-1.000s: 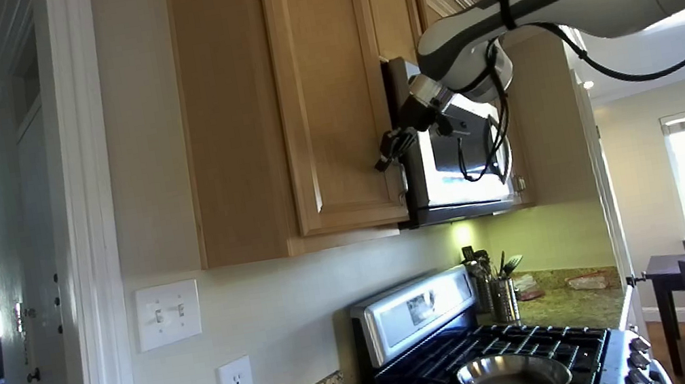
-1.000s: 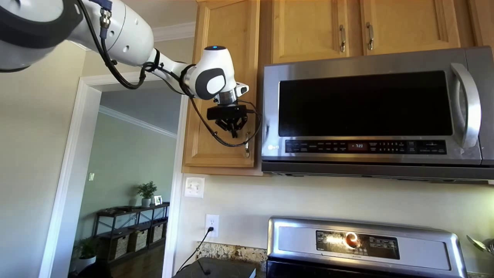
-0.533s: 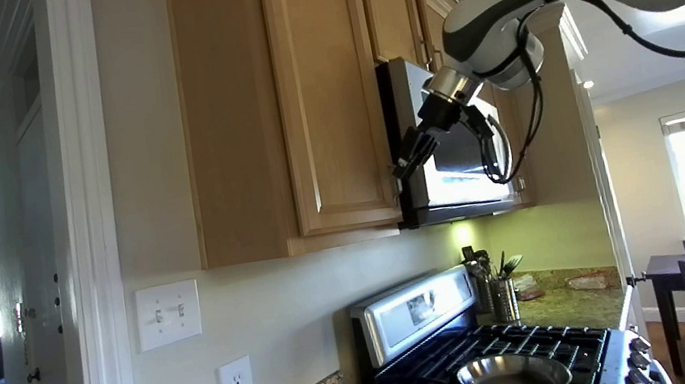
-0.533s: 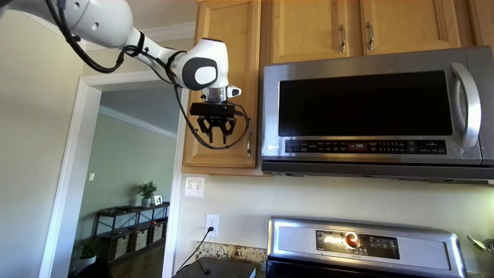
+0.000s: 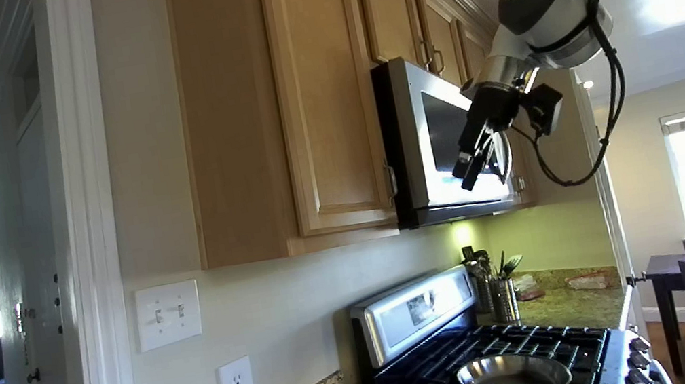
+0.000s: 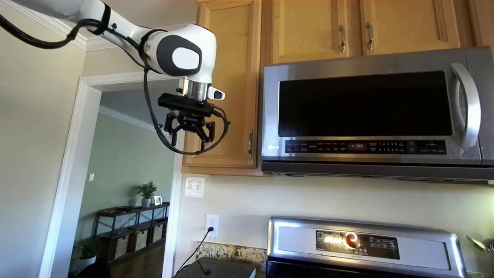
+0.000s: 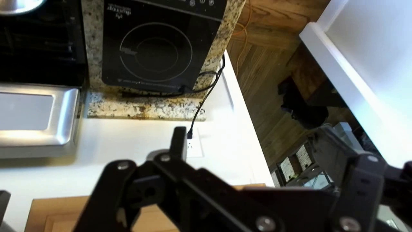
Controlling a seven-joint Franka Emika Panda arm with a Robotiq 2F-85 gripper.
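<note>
My gripper (image 6: pixel 188 143) hangs in front of the tall wooden cabinet door (image 6: pixel 231 131), its black jaws spread wide with nothing between them. In another exterior view the gripper (image 5: pixel 469 173) points down and toward the wall, in front of the microwave (image 5: pixel 404 141). The cabinet door (image 5: pixel 332 84) appears flush with its frame. Its metal handle (image 6: pixel 250 144) lies to the right of the gripper and apart from it; the handle (image 5: pixel 391 181) shows at the door's lower edge. In the wrist view one finger (image 7: pixel 178 145) stands against the white wall, touching nothing.
Below are the stove's back panel (image 6: pixel 362 247), a steel pan (image 5: pixel 515 376) on the burners and a black portable cooktop (image 7: pixel 156 48). A power cord (image 7: pixel 209 91) runs to the wall outlet (image 7: pixel 194 146). Smaller cabinets (image 6: pixel 308 31) sit above the microwave. A white door frame (image 6: pixel 65 185) is nearby.
The jaws have gone from nearly closed to wide apart. My gripper has drawn back from the handle into the room. The cabinet door, slightly ajar before, has swung in flush.
</note>
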